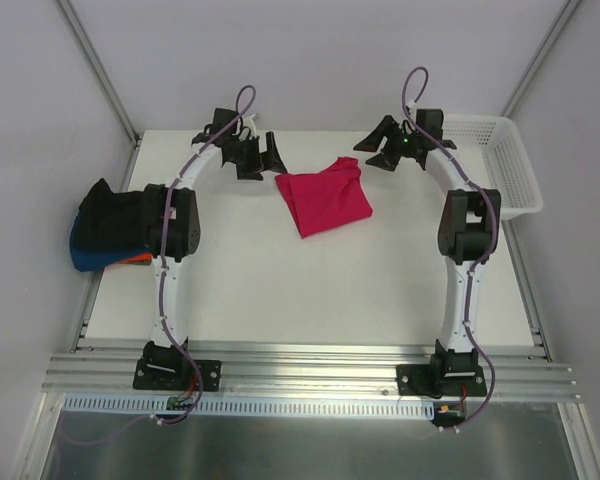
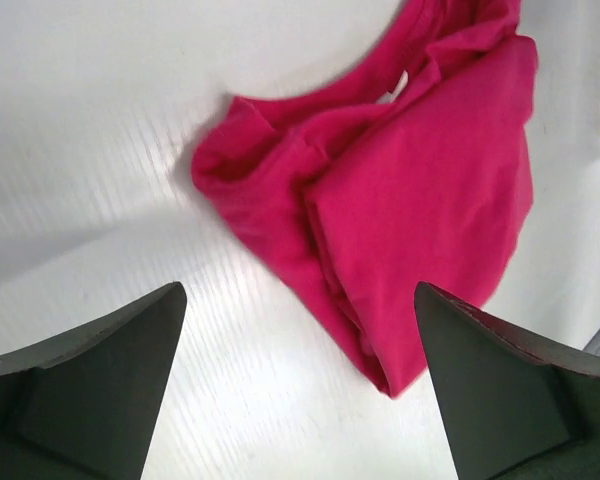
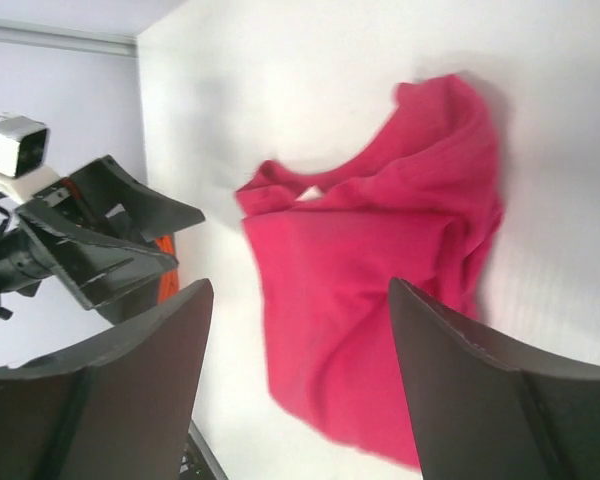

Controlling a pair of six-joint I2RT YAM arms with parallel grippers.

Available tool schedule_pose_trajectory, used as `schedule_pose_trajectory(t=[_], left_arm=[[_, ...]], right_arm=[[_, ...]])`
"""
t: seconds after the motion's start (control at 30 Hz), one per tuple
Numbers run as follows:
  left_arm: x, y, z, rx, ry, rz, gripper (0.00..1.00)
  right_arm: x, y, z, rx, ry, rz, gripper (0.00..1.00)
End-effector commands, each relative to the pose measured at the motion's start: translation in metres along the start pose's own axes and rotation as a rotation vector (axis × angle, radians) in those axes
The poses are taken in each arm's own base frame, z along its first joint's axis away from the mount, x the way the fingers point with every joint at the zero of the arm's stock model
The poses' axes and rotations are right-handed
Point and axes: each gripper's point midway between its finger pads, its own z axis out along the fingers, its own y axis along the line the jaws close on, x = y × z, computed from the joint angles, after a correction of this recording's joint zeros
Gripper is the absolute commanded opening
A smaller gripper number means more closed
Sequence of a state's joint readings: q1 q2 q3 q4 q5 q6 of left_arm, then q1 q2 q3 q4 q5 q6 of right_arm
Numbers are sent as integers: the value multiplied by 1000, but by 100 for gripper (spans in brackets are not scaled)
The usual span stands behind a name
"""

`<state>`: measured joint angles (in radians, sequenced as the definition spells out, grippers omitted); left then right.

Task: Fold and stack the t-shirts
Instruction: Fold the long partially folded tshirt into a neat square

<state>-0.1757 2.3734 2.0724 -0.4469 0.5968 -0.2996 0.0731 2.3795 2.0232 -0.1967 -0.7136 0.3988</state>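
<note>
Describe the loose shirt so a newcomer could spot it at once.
Start at the white table, far middle, between the left pincer and the right pincer. The crimson-pink t-shirt lies there alone, loosely folded. The black, blue and orange shirts are piled at the left edge.

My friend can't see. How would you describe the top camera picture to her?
A crumpled pink t-shirt lies on a white table between the left end effector and right end effector, both open. Black, blue and orange shirts are piled at the left edge; a white basket sits far right.

Top view looks down; both wrist views closely share the pink t-shirt [image 2: 430, 200].
</note>
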Motion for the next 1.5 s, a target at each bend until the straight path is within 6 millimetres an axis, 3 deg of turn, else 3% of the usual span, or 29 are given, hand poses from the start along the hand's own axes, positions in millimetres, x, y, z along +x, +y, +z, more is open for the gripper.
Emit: schedule_pose_trajectory(t=[0.0, 0.03, 0.17, 0.33, 0.53, 0.57, 0.67, 0.7, 0.83, 0.93, 1.1, 1.27, 1.47], left_arm=[[-1, -34, -40, 21, -25, -3, 99], [5, -34, -40, 31, -6, -20, 99], [38, -21, -26, 32, 79, -107, 99], [50, -12, -16, 26, 115, -155, 99], [52, -2, -4, 18, 127, -167, 99], [50, -3, -2, 23, 122, -164, 99], [51, 3, 10, 32, 129, -176, 99], [52, 4, 12, 35, 131, -175, 99], [59, 10, 28, 46, 149, -194, 99], [61, 9, 41, 62, 157, -194, 99], [68, -4, 64, 93, 173, -189, 99], [84, -18, 82, 115, 208, -205, 92], [92, -29, 77, 124, 227, -219, 89]], right_arm=[[-10, 64, -50, -69, -57, -108, 74], [5, 53, -46, -53, -26, -75, 74], [43, 50, -30, -62, 68, -22, 74], [66, 43, -9, -57, 135, 46, 76], [66, 42, 15, -64, 141, 46, 77], [70, 32, 24, -55, 154, 62, 77], [66, 34, 41, -66, 143, 53, 77], [67, 25, 50, -61, 145, 59, 77], [57, 39, 68, -88, 107, 15, 77], [61, 39, 78, -87, 106, 14, 78], [71, 34, 80, -78, 124, 40, 78], [71, 29, 77, -65, 123, 45, 79], [70, 28, 74, -55, 114, 46, 78]])
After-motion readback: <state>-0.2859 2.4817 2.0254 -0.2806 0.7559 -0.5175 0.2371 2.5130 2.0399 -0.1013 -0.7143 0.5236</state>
